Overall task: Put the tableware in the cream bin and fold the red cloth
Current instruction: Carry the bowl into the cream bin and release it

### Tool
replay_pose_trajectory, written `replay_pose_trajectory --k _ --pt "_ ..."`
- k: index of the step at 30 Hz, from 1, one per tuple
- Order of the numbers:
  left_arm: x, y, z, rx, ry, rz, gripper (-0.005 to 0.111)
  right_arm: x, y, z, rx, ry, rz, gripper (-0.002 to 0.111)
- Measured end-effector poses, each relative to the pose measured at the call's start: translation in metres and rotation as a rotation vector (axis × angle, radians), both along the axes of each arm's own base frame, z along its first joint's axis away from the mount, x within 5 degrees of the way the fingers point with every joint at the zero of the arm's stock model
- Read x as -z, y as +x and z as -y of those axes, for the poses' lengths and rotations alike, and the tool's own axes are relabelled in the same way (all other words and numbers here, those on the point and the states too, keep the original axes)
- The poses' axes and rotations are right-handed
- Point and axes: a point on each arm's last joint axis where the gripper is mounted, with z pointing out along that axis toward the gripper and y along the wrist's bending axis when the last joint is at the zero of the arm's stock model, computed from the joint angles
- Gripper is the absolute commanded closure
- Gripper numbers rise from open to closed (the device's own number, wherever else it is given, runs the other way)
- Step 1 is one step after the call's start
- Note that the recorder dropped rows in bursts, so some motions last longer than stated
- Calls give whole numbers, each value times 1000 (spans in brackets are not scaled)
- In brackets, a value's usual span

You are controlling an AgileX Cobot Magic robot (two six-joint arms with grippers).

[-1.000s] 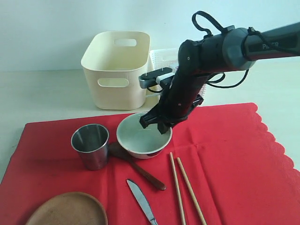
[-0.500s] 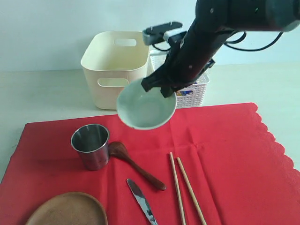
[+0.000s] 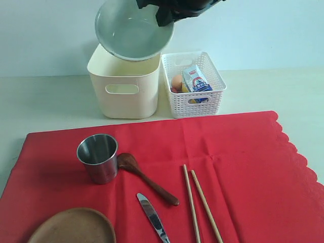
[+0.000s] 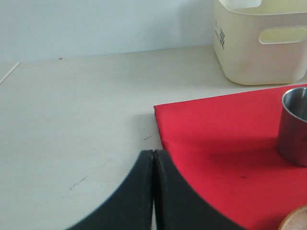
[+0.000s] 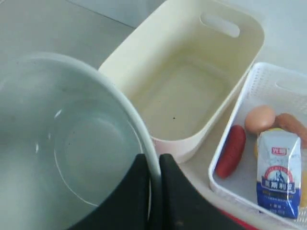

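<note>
Bowl hangs over the bin at 11 o'clock in the exterior view, its rim pinched by the right gripper, jaws nearly closed on it. Being round, it has no long axis; its mouth tilts toward 6 o'clock. Level it, lower it inside, then release. Left gripper is closed and empty.

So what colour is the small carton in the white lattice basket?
The small carton is white on top, blue below; clearest in the right wrist view.

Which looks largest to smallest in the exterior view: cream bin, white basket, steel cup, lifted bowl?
Largest first: cream bin, white basket, steel cup. The bowl is held high, maybe nearer the camera, so I leave it unranked.
</note>
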Motion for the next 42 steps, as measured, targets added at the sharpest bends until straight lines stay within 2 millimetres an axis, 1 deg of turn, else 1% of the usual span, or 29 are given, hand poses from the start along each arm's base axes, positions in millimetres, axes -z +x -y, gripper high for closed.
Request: replay_pose_trajectory --k 3,5,9,12,16,19,22,24,29,34,42 --pt "0 0 0 0 0 0 107 3 20 -7 2 -38 46 108" --pt "0 0 0 0 0 0 107 10 36 -12 5 -72 82 108" --pt "0 0 0 0 0 0 107 16 56 -20 18 -56 133 108" --pt "0 0 0 0 0 0 107 26 72 -26 26 -44 160 108" --pt "0 0 0 0 0 0 107 48 94 -32 26 -68 178 108" --pt "0 0 0 0 0 0 107 70 105 -36 0 -109 176 108" --pt "0 0 0 0 0 0 107 83 110 -39 -29 -141 185 108" --pt "0 0 0 0 0 0 107 86 111 -39 -43 -155 197 108" --pt "0 0 0 0 0 0 107 85 111 -39 -62 -171 215 108" --pt "0 0 0 0 0 0 107 86 110 -39 -70 -182 197 108" --pt "0 0 0 0 0 0 107 85 111 -39 -100 -219 238 108"
